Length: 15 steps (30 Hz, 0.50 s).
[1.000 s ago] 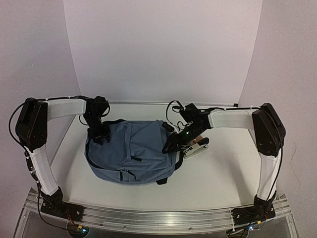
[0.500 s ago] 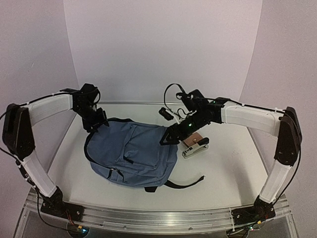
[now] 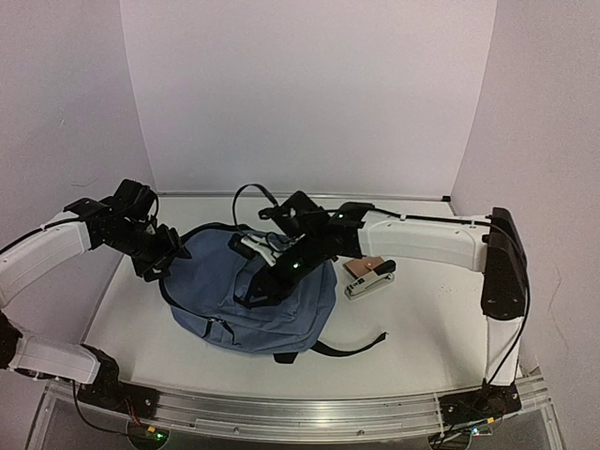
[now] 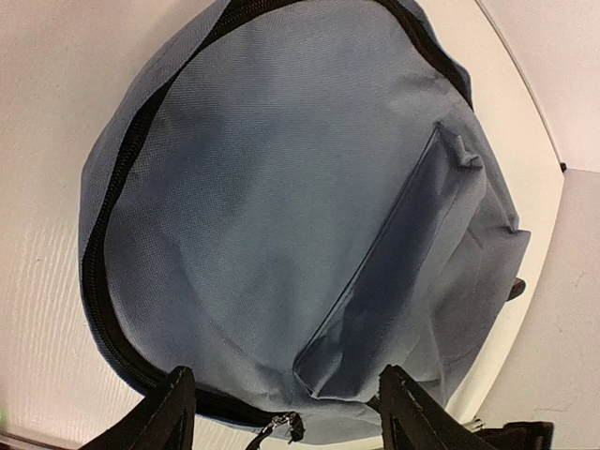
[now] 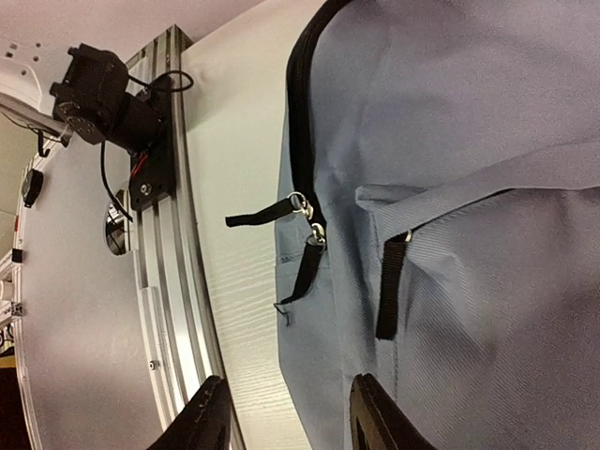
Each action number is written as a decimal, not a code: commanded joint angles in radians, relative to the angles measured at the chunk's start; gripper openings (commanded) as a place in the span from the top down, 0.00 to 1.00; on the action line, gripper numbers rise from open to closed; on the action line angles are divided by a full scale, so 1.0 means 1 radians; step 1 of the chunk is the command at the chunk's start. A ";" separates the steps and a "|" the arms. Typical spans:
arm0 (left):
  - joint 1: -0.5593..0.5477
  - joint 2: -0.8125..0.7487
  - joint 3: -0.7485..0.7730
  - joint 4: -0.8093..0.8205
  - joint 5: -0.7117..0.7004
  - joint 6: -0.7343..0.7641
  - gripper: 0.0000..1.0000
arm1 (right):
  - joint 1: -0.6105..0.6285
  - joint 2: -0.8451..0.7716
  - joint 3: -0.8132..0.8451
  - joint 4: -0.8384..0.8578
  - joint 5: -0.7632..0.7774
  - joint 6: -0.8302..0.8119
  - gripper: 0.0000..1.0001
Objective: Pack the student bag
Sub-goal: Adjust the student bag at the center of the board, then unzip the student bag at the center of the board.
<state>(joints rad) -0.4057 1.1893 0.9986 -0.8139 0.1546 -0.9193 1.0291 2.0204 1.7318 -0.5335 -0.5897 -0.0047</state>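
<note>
Right gripper swung across over student bag, lying mid-table; jaws apart, empty. Left gripper wide, holding nothing. Risk, we reckon: bag unpinned, so tugging zip pulls drags it.
</note>
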 commanded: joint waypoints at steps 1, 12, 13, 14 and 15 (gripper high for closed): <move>-0.011 -0.057 -0.009 -0.010 -0.023 -0.041 0.33 | 0.005 0.087 0.072 0.000 0.031 -0.003 0.56; -0.020 -0.073 0.003 -0.030 -0.044 -0.038 0.32 | 0.007 0.225 0.168 0.004 0.145 0.032 0.54; -0.021 -0.078 0.000 -0.033 -0.044 -0.038 0.32 | 0.007 0.234 0.174 0.004 0.149 0.036 0.53; -0.021 -0.083 -0.003 -0.035 -0.045 -0.038 0.32 | 0.006 0.242 0.180 0.006 0.153 0.037 0.52; -0.021 -0.088 -0.008 -0.037 -0.046 -0.039 0.32 | 0.006 0.250 0.185 0.006 0.155 0.036 0.52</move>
<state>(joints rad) -0.4207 1.1378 0.9920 -0.8345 0.1287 -0.9482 1.0416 2.2291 1.8671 -0.5406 -0.5009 0.0150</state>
